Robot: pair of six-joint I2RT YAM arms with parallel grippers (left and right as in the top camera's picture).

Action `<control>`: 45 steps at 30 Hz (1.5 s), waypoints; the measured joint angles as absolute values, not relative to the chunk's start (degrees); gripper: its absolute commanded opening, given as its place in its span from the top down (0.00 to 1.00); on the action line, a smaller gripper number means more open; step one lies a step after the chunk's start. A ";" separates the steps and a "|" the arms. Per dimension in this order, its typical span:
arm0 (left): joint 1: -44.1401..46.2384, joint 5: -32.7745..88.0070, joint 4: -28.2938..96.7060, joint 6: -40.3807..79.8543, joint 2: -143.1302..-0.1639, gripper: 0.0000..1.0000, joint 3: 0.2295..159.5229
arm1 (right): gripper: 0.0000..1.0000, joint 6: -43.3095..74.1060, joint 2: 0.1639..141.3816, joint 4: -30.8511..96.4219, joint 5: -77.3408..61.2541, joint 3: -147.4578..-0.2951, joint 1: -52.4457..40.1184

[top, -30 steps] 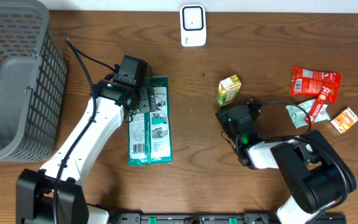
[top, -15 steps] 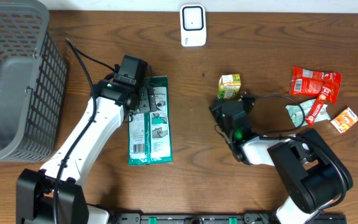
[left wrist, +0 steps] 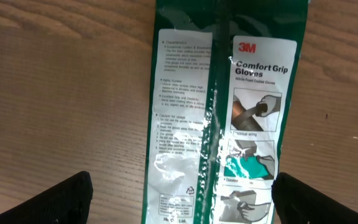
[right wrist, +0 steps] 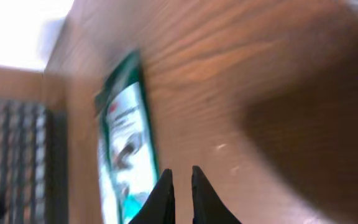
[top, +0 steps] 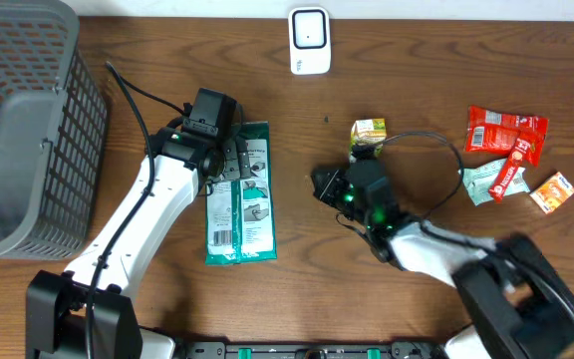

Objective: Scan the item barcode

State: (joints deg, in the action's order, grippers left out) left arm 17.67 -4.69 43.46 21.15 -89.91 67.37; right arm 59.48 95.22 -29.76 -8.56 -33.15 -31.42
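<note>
1. green packet of gloves point(top: 239, 194) lies flat on the wooden table point(top: 297, 289), left of centre, printed side up.
2. the left arm stretches from the near edge up and away, its wrist bent over the packet's far half. the left gripper point(left wrist: 182, 180) hangs above the packet with its fingers spread wide, one past each long edge, gripping nothing.
3. the right arm reaches leftward, low over the table and blurred in the overhead view. the right gripper point(right wrist: 180, 177) points toward the packet, its fingers drawn almost together with only a slit between them and nothing in it.
4. the packet's long axis runs from far to near, slightly tilted. the "3m comfort grip gloves" heading sits at the far end, and the barcode point(top: 224, 237) faces up at the near end.
5. a white scanner point(top: 309, 40) stands at the far edge, well apart from the packet.
6. a grey basket point(top: 28, 150) fills the far left.
7. a small green carton point(top: 370, 135) stands just behind the right gripper, with a black cable point(top: 436, 140) looping beside it. red snack packets point(top: 504, 130) and an orange sachet point(top: 552, 191) lie at the right.
</note>
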 measured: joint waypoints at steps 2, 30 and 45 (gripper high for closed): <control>17.67 -4.71 43.38 21.15 -89.91 0.07 67.37 | 0.71 52.18 88.31 -20.45 -10.85 -33.78 -31.42; 17.67 -4.69 43.53 21.15 -89.93 0.07 67.37 | 0.02 -47.64 84.88 -3.86 -67.07 -33.61 22.59; 17.67 -4.69 43.48 21.15 -90.02 0.07 67.37 | 0.04 -19.79 115.92 -52.93 -81.58 -40.25 17.87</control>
State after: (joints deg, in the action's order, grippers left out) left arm 17.67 -4.69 43.48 21.15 -90.02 67.37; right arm -19.79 115.92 -52.93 -81.58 -40.25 17.87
